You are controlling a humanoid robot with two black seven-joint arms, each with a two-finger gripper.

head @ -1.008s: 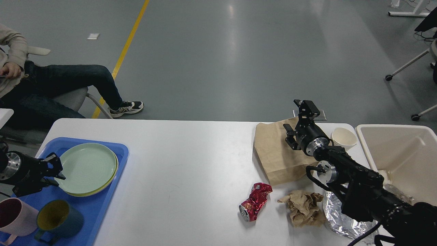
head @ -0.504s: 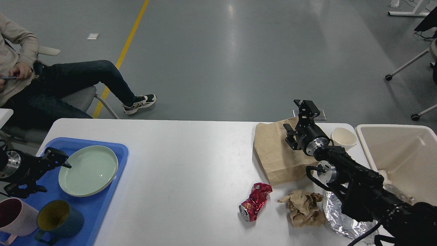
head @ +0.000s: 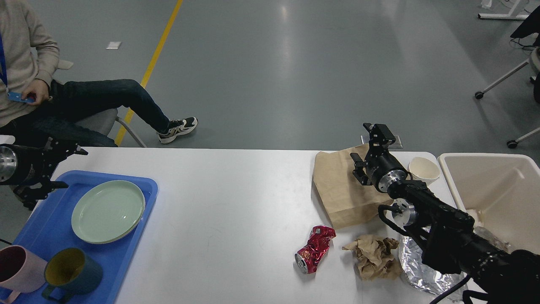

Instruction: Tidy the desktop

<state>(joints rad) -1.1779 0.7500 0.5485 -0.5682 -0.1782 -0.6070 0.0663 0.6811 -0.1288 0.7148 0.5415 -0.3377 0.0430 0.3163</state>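
The white desktop (head: pixel 228 198) fills the lower view. My left gripper (head: pixel 69 168) is open and empty, above the far left corner of the blue tray (head: pixel 141 211), apart from the stacked green plates (head: pixel 108 210). My right gripper (head: pixel 362 144) is open and empty, hovering over a flat brown paper bag (head: pixel 337 190) at the back right. A crushed red can (head: pixel 314 249), crumpled brown paper (head: pixel 375 256) and crumpled foil (head: pixel 415 270) lie near the front right, the foil partly hidden by my right arm.
A pink mug (head: pixel 17 270) and a teal mug (head: pixel 69 272) stand on the tray's front. A paper cup (head: pixel 424 170) stands beside a cream bin (head: pixel 493 185) at the right edge. A seated person (head: pixel 63 101) is beyond the far left corner.
My left gripper has drawn back from the green plates' edge and moved up toward the tray's far left corner. The top plate has settled. The right arm has not moved. The person shifted.
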